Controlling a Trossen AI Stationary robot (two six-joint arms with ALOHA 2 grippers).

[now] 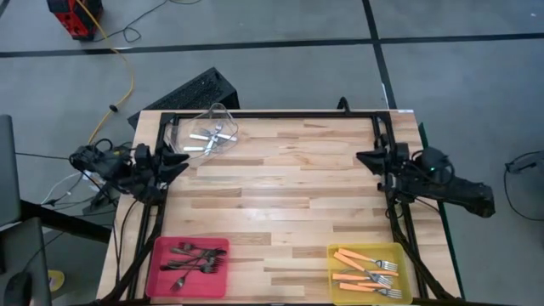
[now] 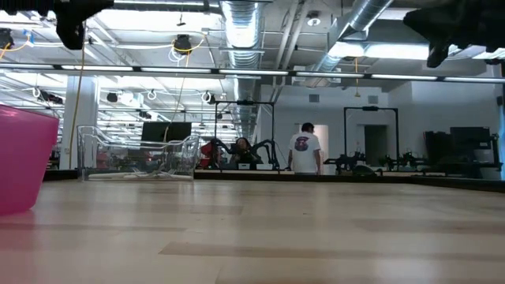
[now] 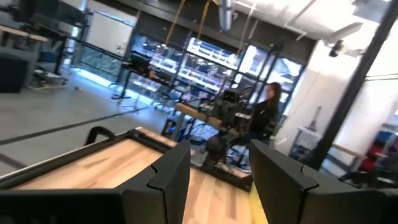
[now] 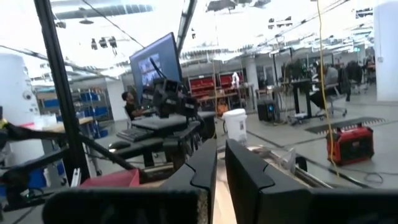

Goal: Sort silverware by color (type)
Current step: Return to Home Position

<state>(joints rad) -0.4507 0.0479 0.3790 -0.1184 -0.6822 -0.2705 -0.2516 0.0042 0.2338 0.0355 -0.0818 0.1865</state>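
Facing each other across the table (image 1: 289,187), the left gripper (image 1: 181,163) has its jaws apart and empty; the right gripper (image 1: 364,157) has jaws nearly closed, empty. Silver forks (image 1: 211,136) lie near the left jaws.

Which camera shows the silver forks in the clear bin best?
The high view: it looks straight down into the clear bin, showing the silver forks. The low view shows only the bin's side; the wrist views show no forks.

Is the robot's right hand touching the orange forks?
Apart. The high view shows the right hand by the table's right edge, with bare wood between it and the orange forks in the yellow bin.
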